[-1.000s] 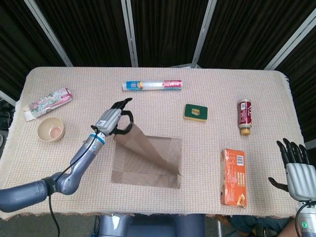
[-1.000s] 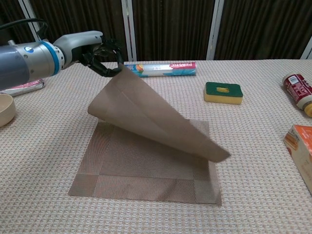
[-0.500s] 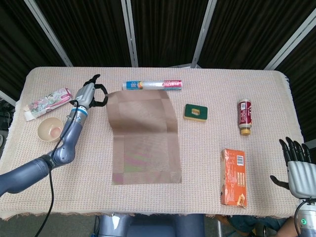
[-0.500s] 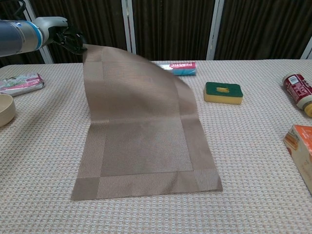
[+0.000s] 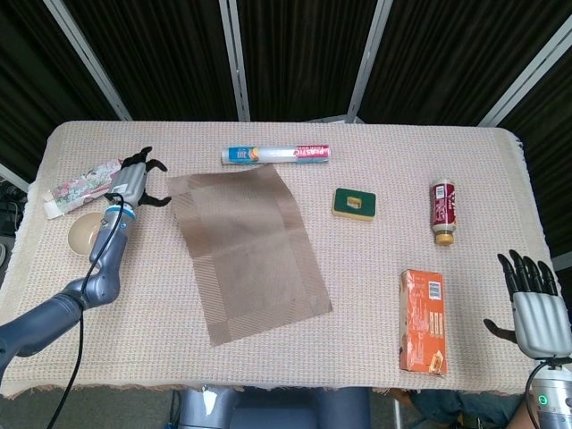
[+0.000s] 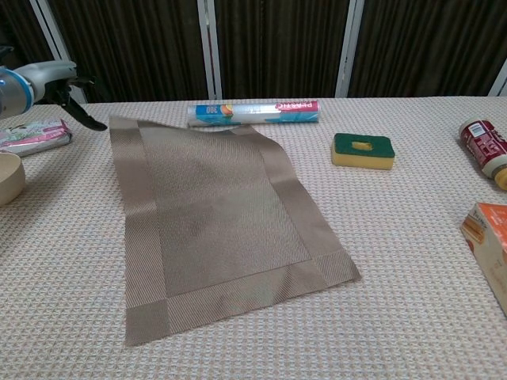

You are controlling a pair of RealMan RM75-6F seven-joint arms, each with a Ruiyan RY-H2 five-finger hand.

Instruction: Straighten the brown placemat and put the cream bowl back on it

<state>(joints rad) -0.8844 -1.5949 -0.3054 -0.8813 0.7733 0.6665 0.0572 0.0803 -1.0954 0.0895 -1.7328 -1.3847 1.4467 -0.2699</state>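
Head view: the placemat (image 5: 247,253) is spread out but skewed mid-desk, long axis running near-to-far. The bowl (image 5: 85,234) is set near the left hand (image 5: 134,181), whose fingers (image 5: 157,198) are spread, empty.

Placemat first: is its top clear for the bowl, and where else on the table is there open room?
The brown placemat is bare, its far-left end still raised. Open cloth runs between it and the orange box, and in front of the green sponge. The far-left corner is crowded: cream bowl, floral packet and left hand.
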